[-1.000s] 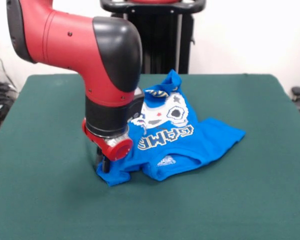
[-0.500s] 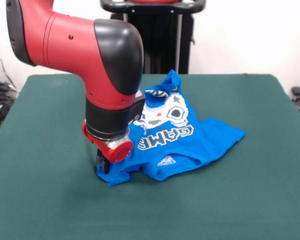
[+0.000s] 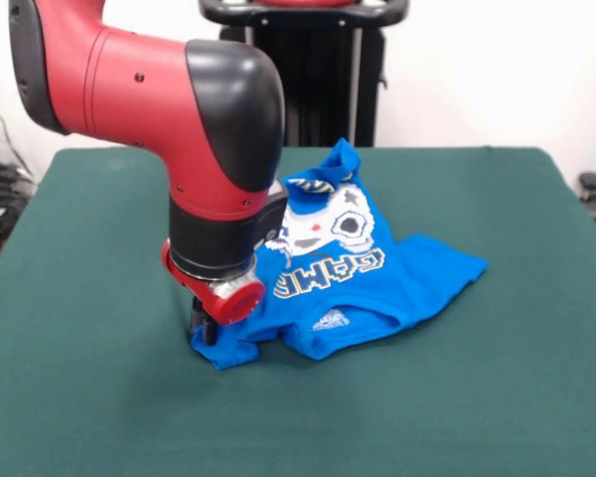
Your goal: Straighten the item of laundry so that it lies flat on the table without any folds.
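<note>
The bright blue T-shirt (image 3: 377,283) lies crumpled near the middle of the dark green table (image 3: 497,397). Its print of a white-grey controller and "GAME" lettering faces up, and the cloth is bunched and folded, with one end raised toward the far side. My gripper (image 3: 204,333) hangs under the red and black arm. It is down at the shirt's near left corner, touching the cloth at table height. The wrist hides most of it.
The robot's black pedestal (image 3: 318,70) stands at the far edge of the table behind the shirt. Green table surface stretches on all sides of the shirt.
The arm and gripper have shifted very slightly to the left at the shirt's near left corner. The rest of the shirt lies as before.
</note>
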